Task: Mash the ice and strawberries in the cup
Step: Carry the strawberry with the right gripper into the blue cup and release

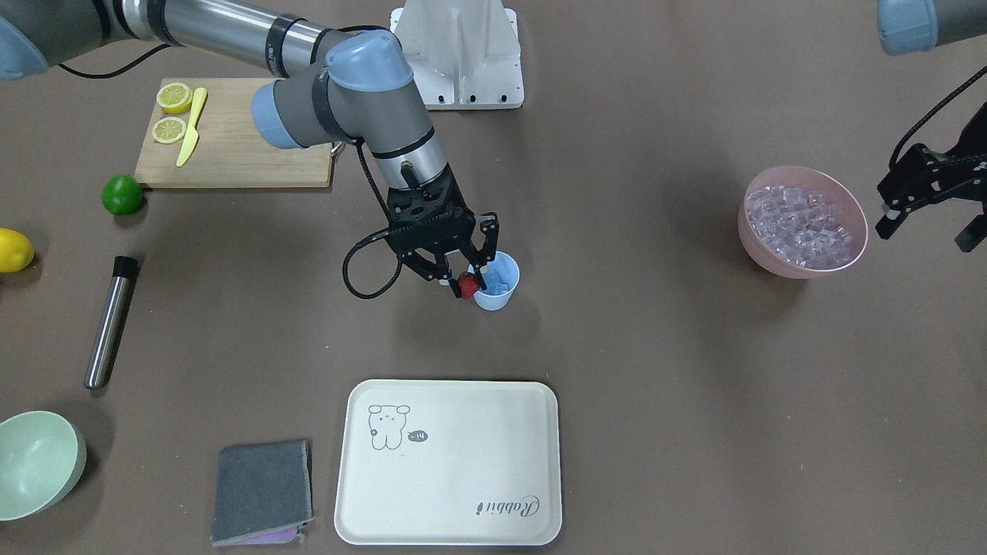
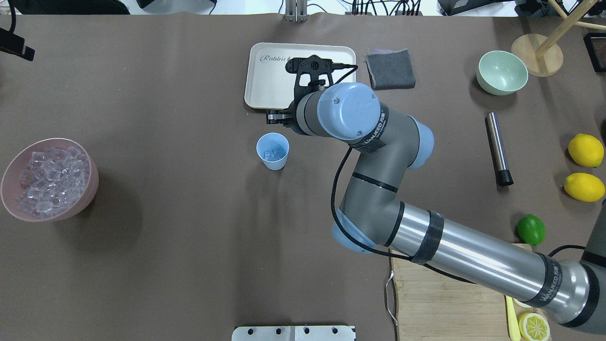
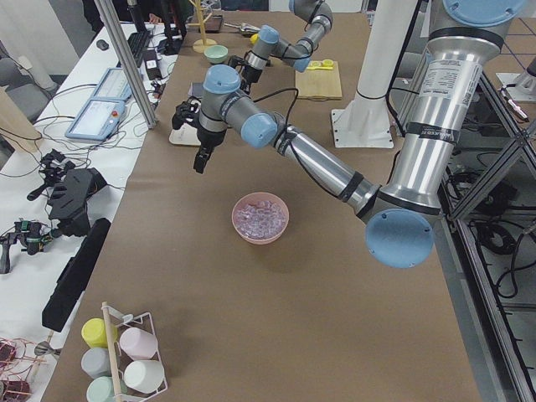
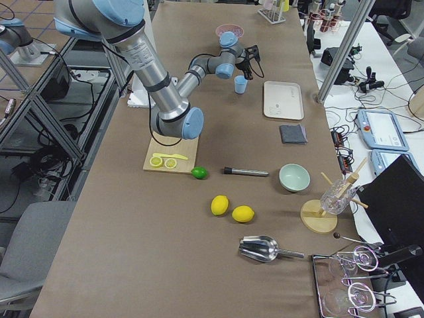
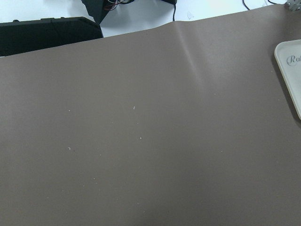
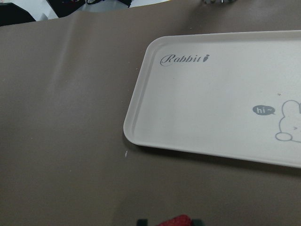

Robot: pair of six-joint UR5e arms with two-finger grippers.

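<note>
The light-blue cup [image 1: 496, 284] stands mid-table with a few ice cubes [image 2: 271, 154] inside. My right gripper [image 1: 465, 282] is shut on the red strawberry [image 1: 467, 288] and holds it at the cup's rim, on the tray side of the cup [image 2: 272, 150]. The strawberry's top [image 6: 174, 220] shows at the bottom edge of the right wrist view. A pink bowl [image 1: 844, 258] full of ice cubes [image 1: 802, 220] sits far off on my left. Beside that bowl my left gripper [image 1: 928, 230] hangs open and empty.
A cream tray [image 1: 447, 462] lies past the cup, with a grey cloth [image 1: 262, 492] and a pale green bowl [image 1: 38, 462] beyond. A metal cylinder [image 1: 112, 320], a lime [image 1: 122, 194], a lemon [image 1: 14, 250] and a cutting board [image 1: 247, 146] with lemon halves lie on my right.
</note>
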